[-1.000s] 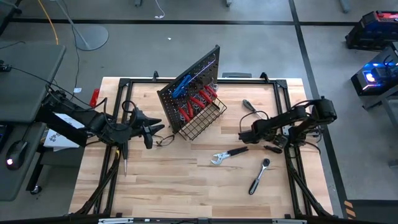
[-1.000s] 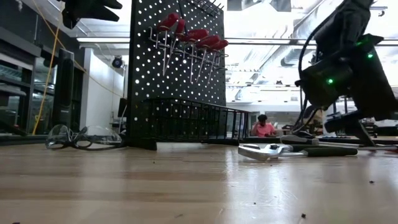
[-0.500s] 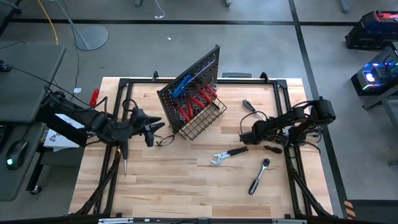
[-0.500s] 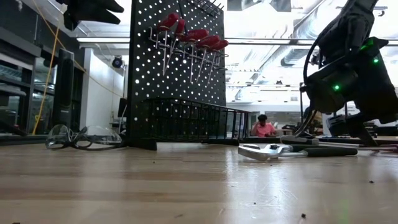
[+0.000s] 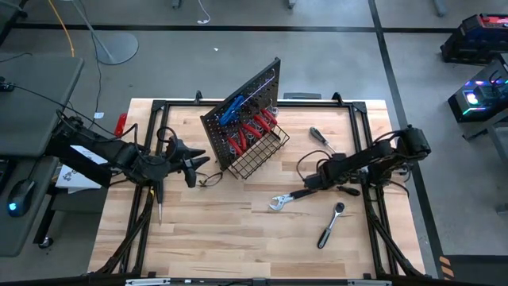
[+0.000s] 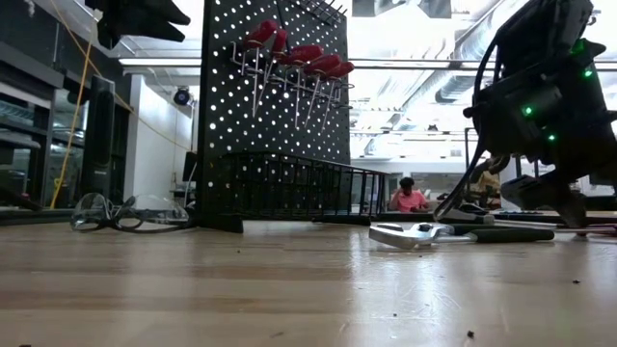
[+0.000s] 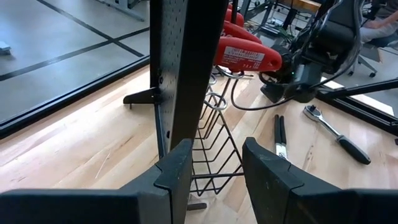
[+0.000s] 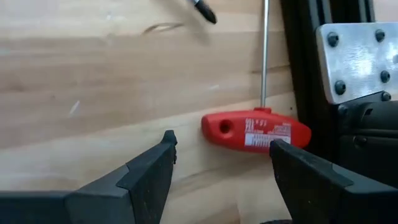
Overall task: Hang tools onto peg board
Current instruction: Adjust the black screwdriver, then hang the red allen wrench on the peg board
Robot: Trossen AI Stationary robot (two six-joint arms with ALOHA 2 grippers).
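Observation:
The black peg board (image 5: 242,111) stands slantwise at mid-table with a wire basket (image 5: 258,151) at its foot. Red-handled tools (image 6: 299,58) and a blue-handled one (image 5: 232,111) hang on its hooks. My left gripper (image 7: 214,165) is open, raised beside the board's left edge (image 7: 186,68), and touches nothing. My right gripper (image 8: 222,144) is open, low by the table's right rail (image 8: 298,37). Below and between its fingers a red-handled tool (image 8: 255,132) lies flat on the wood, its thin shaft (image 8: 264,56) pointing away. I cannot tell whether a finger touches it.
An adjustable wrench (image 5: 290,197) and a chrome ratchet (image 5: 331,225) lie on the near right of the table. A black-handled screwdriver (image 5: 320,137) lies right of the basket. Safety glasses (image 6: 125,212) lie left of the board's foot. A person (image 6: 407,198) sits far behind the table.
My right arm has swung a little toward the table's near edge and its gripper has rolled about its own axis, staying open. The tools on the table and the peg board have kept their places.

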